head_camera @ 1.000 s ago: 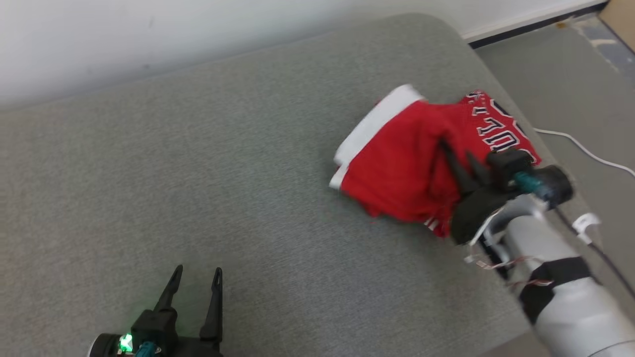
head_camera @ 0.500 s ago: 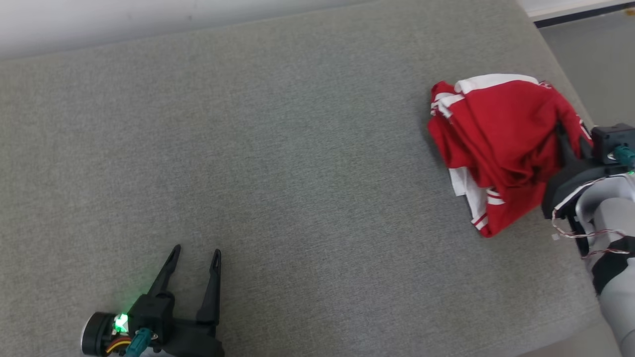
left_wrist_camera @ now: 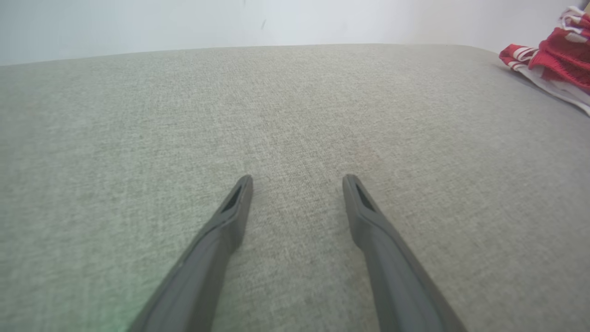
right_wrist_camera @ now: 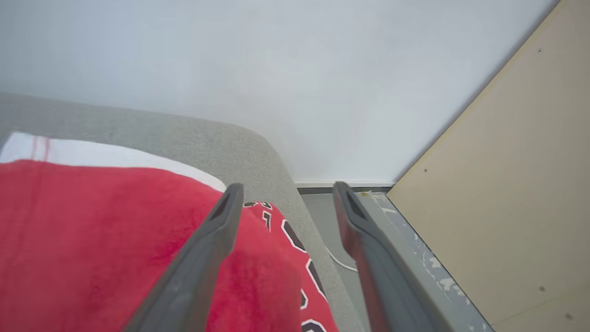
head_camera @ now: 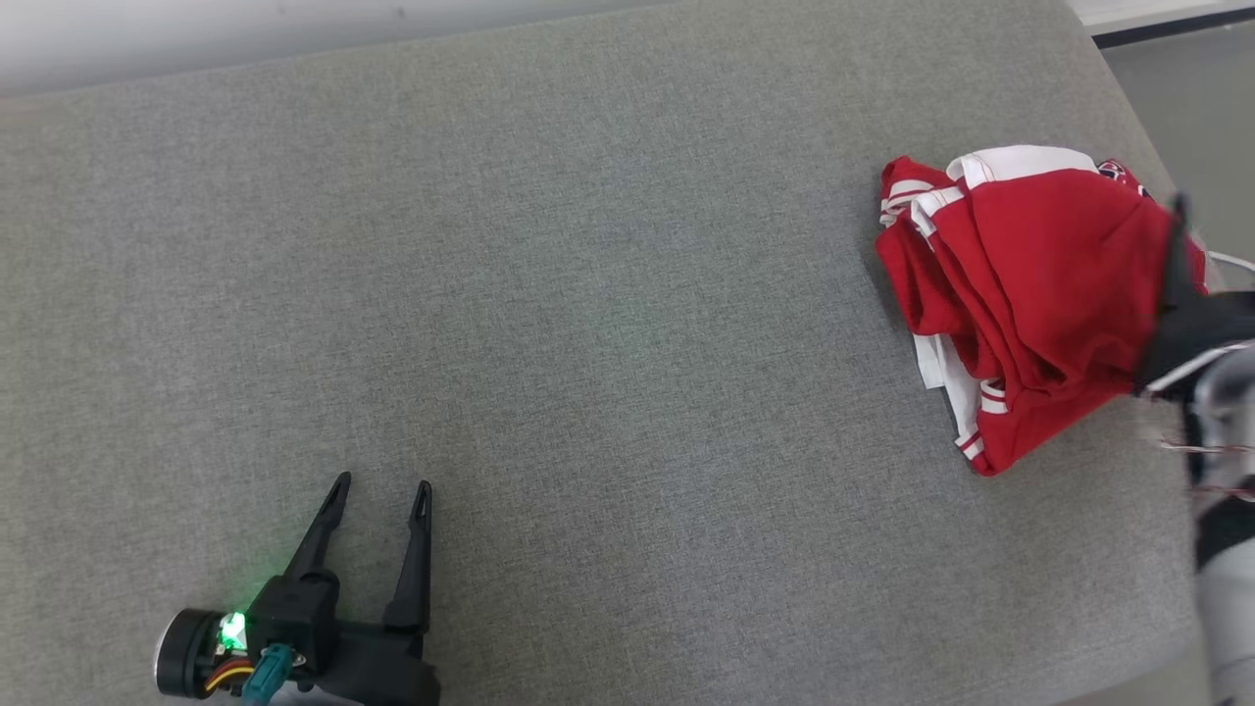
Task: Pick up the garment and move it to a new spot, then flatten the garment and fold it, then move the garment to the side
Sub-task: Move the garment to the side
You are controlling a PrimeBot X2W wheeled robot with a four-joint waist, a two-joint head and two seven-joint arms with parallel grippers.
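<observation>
In the right wrist view the right gripper (right_wrist_camera: 288, 186) has its two fingers spread wide, and nothing is between them. Under its left finger lies the red garment (right_wrist_camera: 92, 230), with a white band and black letters, at the rounded far right corner of the grey bench (right_wrist_camera: 258, 152). Whether the finger touches the cloth I cannot tell.

In the head view the garment (head_camera: 1029, 284) lies crumpled at the right edge of the bench (head_camera: 588, 294), near the far right corner. The left gripper (head_camera: 380, 484) is close to the near edge, well apart from the garment, wide and empty.

In the left wrist view the left gripper (left_wrist_camera: 298, 180) is above bare bench (left_wrist_camera: 276, 101), with the garment (left_wrist_camera: 562, 50) far toward the right edge.
</observation>
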